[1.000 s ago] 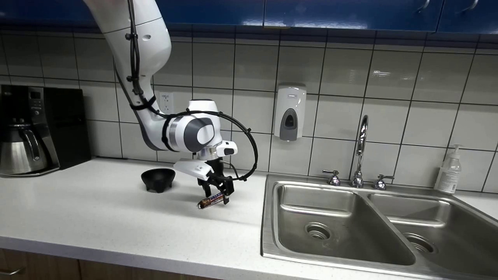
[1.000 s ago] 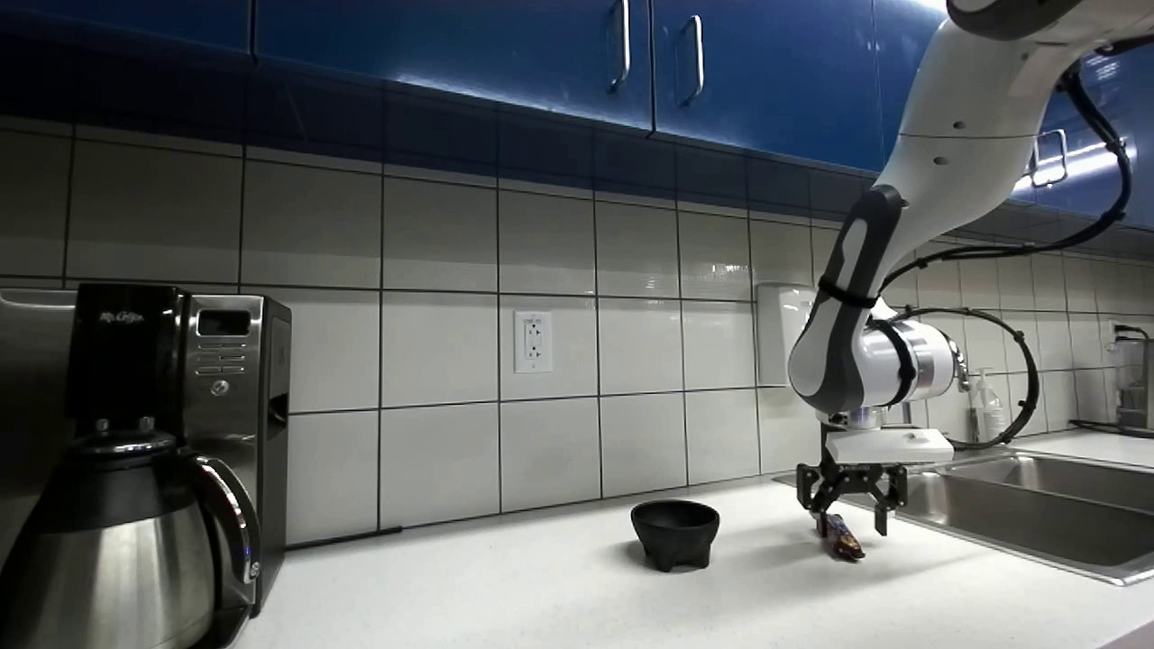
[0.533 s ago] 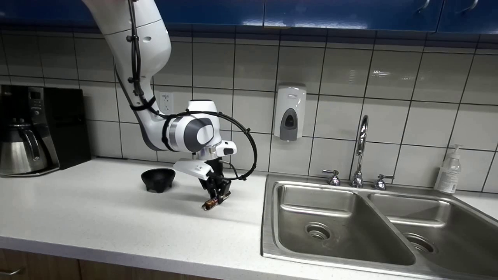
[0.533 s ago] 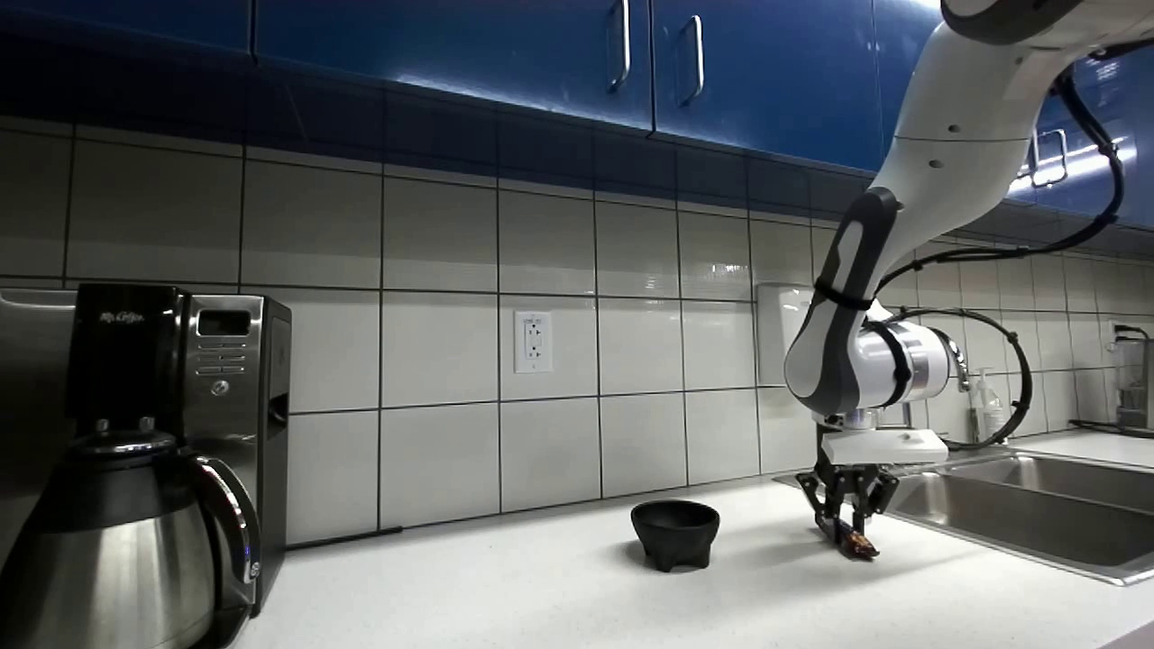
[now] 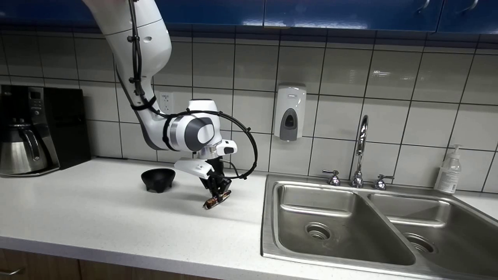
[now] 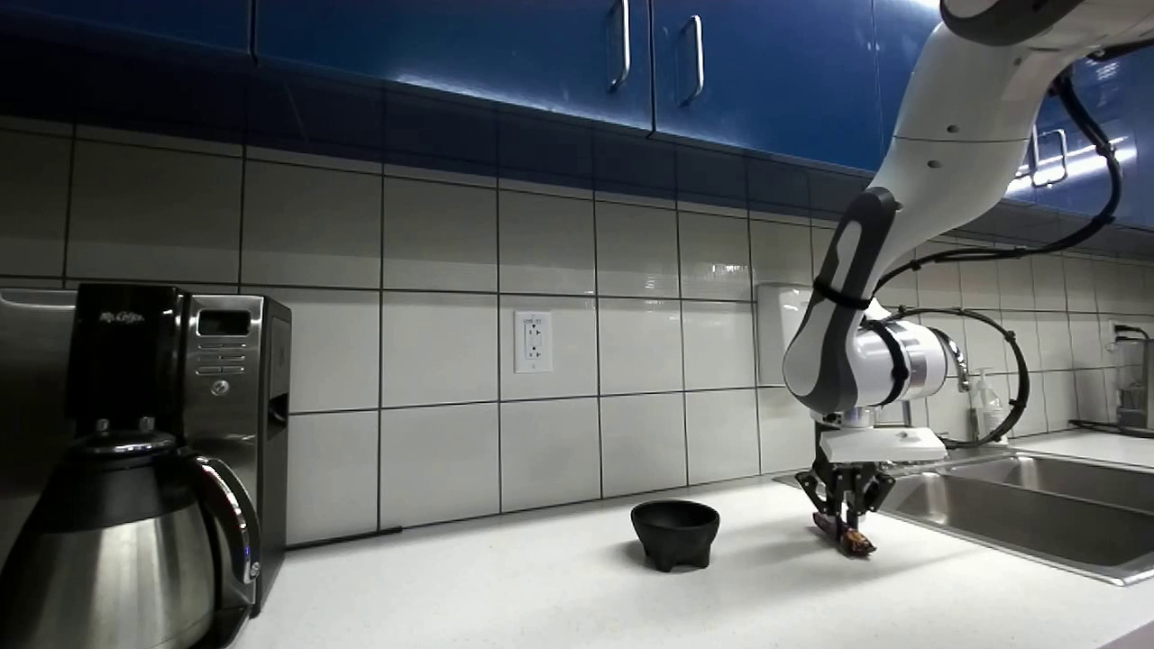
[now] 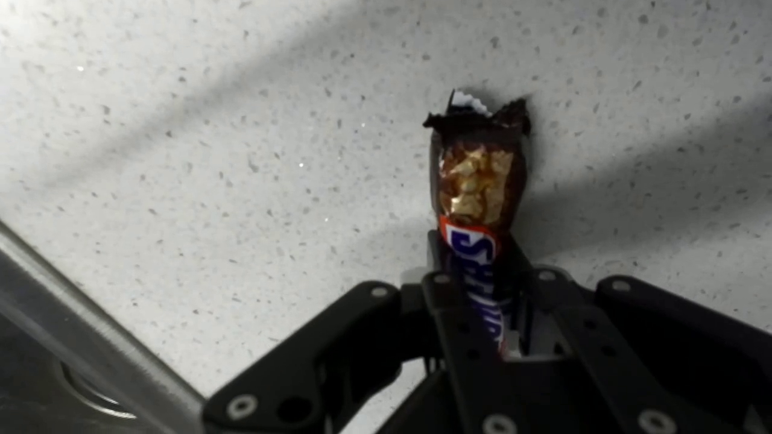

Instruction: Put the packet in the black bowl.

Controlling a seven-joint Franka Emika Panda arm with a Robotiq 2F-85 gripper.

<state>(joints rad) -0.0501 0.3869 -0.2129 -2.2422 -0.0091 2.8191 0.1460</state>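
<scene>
The packet [image 7: 476, 181], a brown wrapped bar with a red-edged blue and white label, lies lengthwise between the fingers in the wrist view. My gripper [image 7: 476, 256] is shut on it, one finger along each long side. Both ends of the packet [image 5: 210, 203] stick out past the gripper [image 5: 219, 196], just at the countertop. Whether it touches the surface I cannot tell. In both exterior views the black bowl [image 5: 158, 179] stands upright on the counter, a short way from the gripper [image 6: 845, 523]. The bowl [image 6: 674, 535] is outside the wrist view.
A steel double sink [image 5: 268, 217] is set into the counter on the far side of the gripper from the bowl. The coffee maker [image 6: 236, 379] stands beyond the bowl. A tiled wall [image 5: 253, 109] with a soap dispenser [image 5: 290, 112] rises behind; blue cabinets [image 6: 451, 54] hang above.
The jaws have gone from wide apart to closed around the packet. The packet has turned and shifted slightly between them. The arm has hardly moved, and the bowl stays where it was.
</scene>
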